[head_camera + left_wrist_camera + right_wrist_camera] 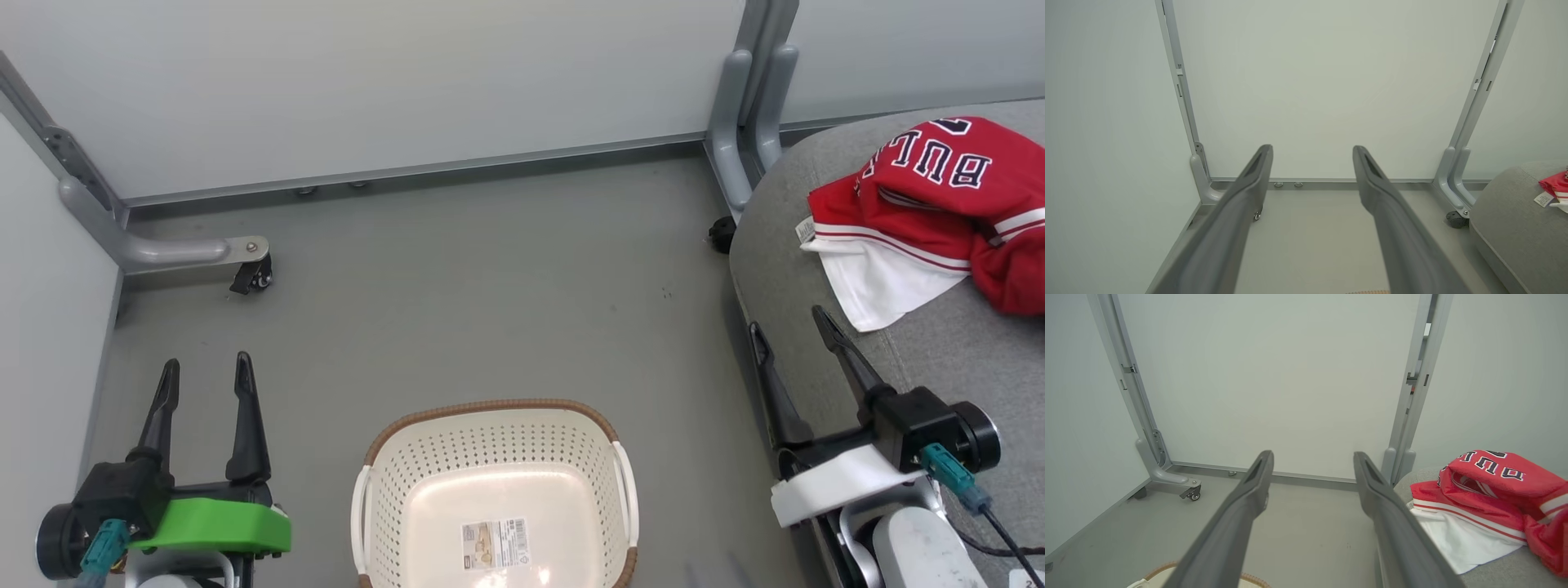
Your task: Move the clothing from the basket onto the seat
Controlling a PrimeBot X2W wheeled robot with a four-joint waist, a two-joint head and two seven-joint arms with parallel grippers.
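- Seat [784,212]: stands to the right of the basket [490,406], well apart from it, and carries the load.
- Basket: holds nothing but a label [495,545] on its floor (nothing left to lift out).
- Jersey [939,188]: lies crumpled on the seat, far right of the basket and beyond it, its white lining spread toward the seat's edge.
- Right gripper [788,320]: right of the basket, by the seat's edge, fingers spread wide, holding nothing.
- Left gripper [207,363]: left of the basket, fingers likewise spread, empty.
- Step: the transfer looks done; the next move probably calls for no grasp, only holding both arms clear of the basket.
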